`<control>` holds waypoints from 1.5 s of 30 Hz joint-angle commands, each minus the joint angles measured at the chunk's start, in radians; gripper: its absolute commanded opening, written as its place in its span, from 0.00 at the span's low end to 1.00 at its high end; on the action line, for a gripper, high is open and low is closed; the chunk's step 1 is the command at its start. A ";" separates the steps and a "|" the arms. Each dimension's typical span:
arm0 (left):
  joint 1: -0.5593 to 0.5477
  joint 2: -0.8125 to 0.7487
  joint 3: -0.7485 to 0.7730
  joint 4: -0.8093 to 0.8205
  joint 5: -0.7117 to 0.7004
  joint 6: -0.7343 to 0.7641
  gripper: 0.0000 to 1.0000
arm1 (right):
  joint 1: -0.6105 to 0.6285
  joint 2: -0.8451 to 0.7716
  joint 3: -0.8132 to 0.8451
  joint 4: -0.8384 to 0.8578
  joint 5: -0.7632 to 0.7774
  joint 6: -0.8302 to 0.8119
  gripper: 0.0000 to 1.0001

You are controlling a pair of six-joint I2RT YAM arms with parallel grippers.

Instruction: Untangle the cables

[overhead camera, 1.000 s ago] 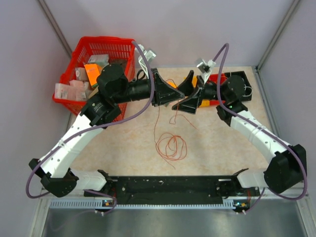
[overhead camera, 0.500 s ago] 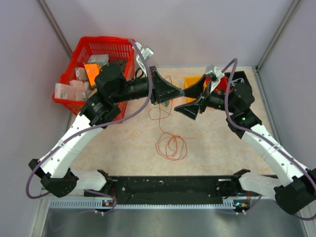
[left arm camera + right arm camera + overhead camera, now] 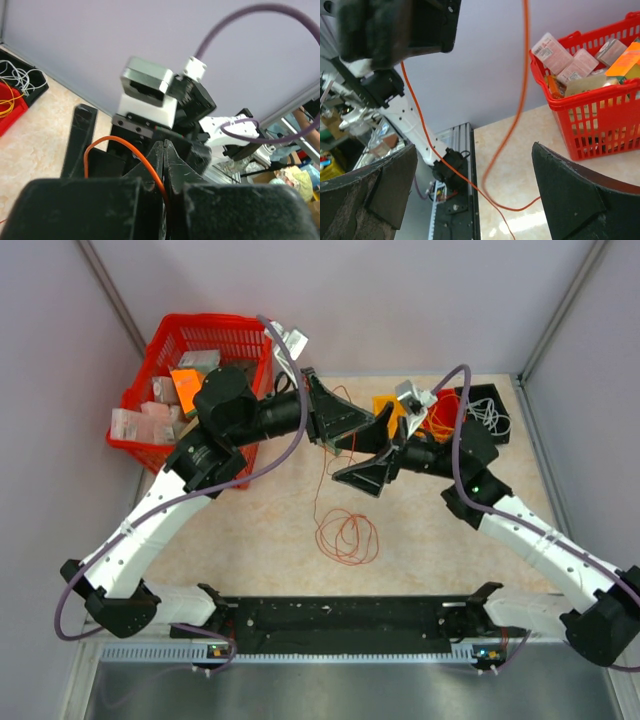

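Cable coil: the thin orange-red cable (image 3: pixel 345 537) lies in loose loops mid-desk (image 3: pixel 250 525). One strand rises to the left end effector (image 3: pixel 165 157), which is clamped shut on it above the desk. Thin white cables (image 3: pixel 490 418) sit well apart in the black tray (image 3: pixel 500 392) at the far right. The right end effector (image 3: pixel 475 170) is spread wide and empty, with the raised strand between its fingers.

Step looks like lifting the orange-red cable out. The next move likely needs the right end effector to close on the strand lower down, then pull gently so the loops don't knot.
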 commanded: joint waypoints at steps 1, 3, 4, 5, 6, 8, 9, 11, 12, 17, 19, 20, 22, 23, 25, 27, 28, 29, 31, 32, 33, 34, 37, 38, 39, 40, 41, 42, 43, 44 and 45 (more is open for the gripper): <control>0.006 -0.004 0.026 0.028 -0.102 -0.034 0.00 | 0.114 -0.083 -0.002 -0.130 0.358 -0.107 0.94; 0.005 -0.011 0.015 0.004 -0.158 -0.035 0.00 | 0.189 -0.089 0.015 -0.198 0.525 -0.182 0.92; 0.005 -0.015 0.008 -0.001 -0.181 -0.037 0.00 | 0.226 -0.087 0.030 -0.223 0.599 -0.217 0.91; 0.005 -0.020 -0.001 -0.002 -0.207 -0.041 0.00 | 0.266 -0.086 0.039 -0.241 0.659 -0.233 0.91; 0.005 -0.026 -0.012 -0.002 -0.227 -0.044 0.00 | 0.281 -0.077 0.048 -0.240 0.671 -0.250 0.91; 0.005 -0.037 -0.023 -0.005 -0.266 -0.049 0.00 | 0.314 -0.057 0.070 -0.250 0.702 -0.267 0.91; 0.005 -0.041 -0.025 -0.007 -0.275 -0.048 0.00 | 0.323 -0.045 0.081 -0.255 0.704 -0.273 0.90; 0.005 -0.043 -0.023 -0.013 -0.286 -0.046 0.00 | 0.343 -0.026 0.088 -0.243 0.720 -0.291 0.90; 0.005 -0.041 -0.023 -0.010 -0.284 -0.046 0.00 | 0.357 -0.022 0.090 -0.241 0.751 -0.302 0.89; 0.005 -0.043 -0.026 -0.010 -0.261 -0.041 0.00 | 0.366 0.009 0.101 -0.240 0.842 -0.322 0.67; 0.005 -0.041 -0.031 -0.008 -0.255 -0.038 0.00 | 0.366 0.008 0.099 -0.237 0.827 -0.328 0.53; 0.005 -0.043 -0.032 -0.008 -0.251 -0.031 0.00 | 0.367 0.002 0.087 -0.234 0.828 -0.328 0.44; 0.006 -0.044 -0.037 -0.024 -0.244 -0.012 0.00 | 0.367 -0.023 0.058 -0.232 0.851 -0.318 0.12; 0.006 -0.047 -0.038 -0.033 -0.244 0.000 0.00 | 0.366 -0.038 0.049 -0.235 0.865 -0.311 0.00; 0.006 -0.053 -0.046 -0.042 -0.217 0.032 0.00 | 0.335 -0.064 0.027 -0.244 0.847 -0.304 0.00; 0.011 -0.061 -0.054 -0.050 -0.145 0.083 0.14 | 0.283 -0.096 0.001 -0.258 0.831 -0.284 0.00; 0.011 -0.069 -0.061 -0.056 -0.119 0.104 0.29 | 0.238 -0.110 -0.010 -0.258 0.819 -0.258 0.00; 0.014 -0.076 -0.081 -0.056 -0.091 0.129 0.40 | 0.190 -0.120 -0.019 -0.255 0.746 -0.230 0.00; 0.017 -0.107 -0.129 -0.056 -0.035 0.164 0.69 | 0.112 -0.130 -0.021 -0.264 0.667 -0.212 0.00; 0.020 -0.121 -0.153 -0.068 -0.034 0.178 0.78 | 0.089 -0.132 -0.012 -0.289 0.659 -0.222 0.00; 0.022 -0.136 -0.178 -0.082 -0.033 0.195 0.82 | 0.078 -0.132 0.001 -0.316 0.670 -0.247 0.00; 0.023 -0.153 -0.202 -0.096 -0.036 0.213 0.83 | 0.071 -0.135 0.011 -0.345 0.681 -0.271 0.00; 0.028 -0.188 -0.256 -0.168 -0.111 0.250 0.86 | 0.055 -0.150 0.025 -0.395 0.705 -0.323 0.00; 0.029 -0.207 -0.271 -0.183 -0.158 0.264 0.86 | 0.053 -0.158 0.030 -0.405 0.716 -0.333 0.00; 0.029 -0.228 -0.290 -0.199 -0.222 0.270 0.86 | 0.051 -0.161 0.038 -0.421 0.718 -0.340 0.00; 0.028 -0.251 -0.313 -0.196 -0.282 0.276 0.86 | 0.051 -0.166 0.042 -0.433 0.713 -0.344 0.00; 0.029 -0.279 -0.349 -0.183 -0.359 0.281 0.87 | 0.051 -0.169 0.048 -0.438 0.712 -0.347 0.00; 0.029 -0.300 -0.377 -0.171 -0.432 0.269 0.88 | 0.050 -0.175 0.051 -0.438 0.710 -0.342 0.00; 0.031 -0.322 -0.402 -0.156 -0.512 0.252 0.90 | 0.051 -0.179 0.050 -0.465 0.701 -0.336 0.00; 0.031 -0.336 -0.432 -0.134 -0.571 0.239 0.91 | 0.051 -0.186 0.050 -0.470 0.690 -0.325 0.00; 0.031 -0.343 -0.449 -0.113 -0.618 0.224 0.92 | 0.051 -0.192 0.053 -0.475 0.672 -0.315 0.00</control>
